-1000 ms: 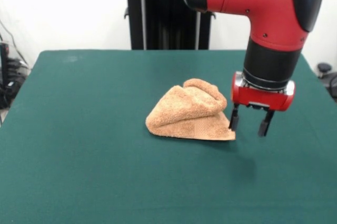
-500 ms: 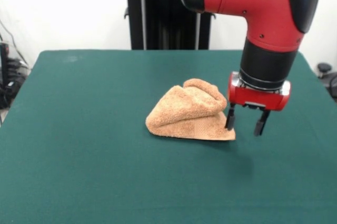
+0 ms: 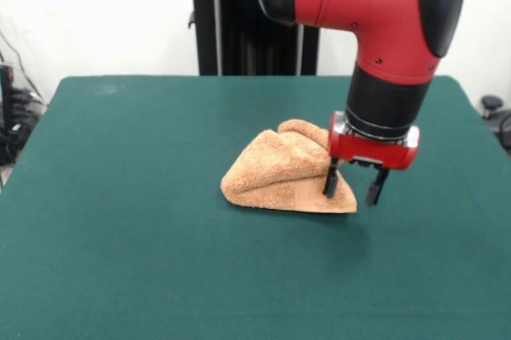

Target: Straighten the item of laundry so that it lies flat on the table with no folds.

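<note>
The item of laundry [image 3: 279, 174] is an orange-tan terry towel, bunched and folded into a wedge-shaped heap near the middle of the dark green table [image 3: 120, 220]. Its flat lower layer ends in a corner at the right. My gripper [image 3: 351, 188] hangs over that right corner, open, with its fingers pointing down. The left finger [image 3: 330, 184] stands in front of the towel's right end and the right finger [image 3: 372, 190] is just past the corner, above bare felt. Nothing is held between them.
The red and black arm [image 3: 383, 45] comes down over the right half of the table. A black stand [image 3: 247, 29] rises behind the table's far edge. Cables and dark gear [image 3: 12, 116] lie off the left side.
The gripper has shifted left, from just right of the towel's corner to straddling it. It stays open, and the towel has not moved.
</note>
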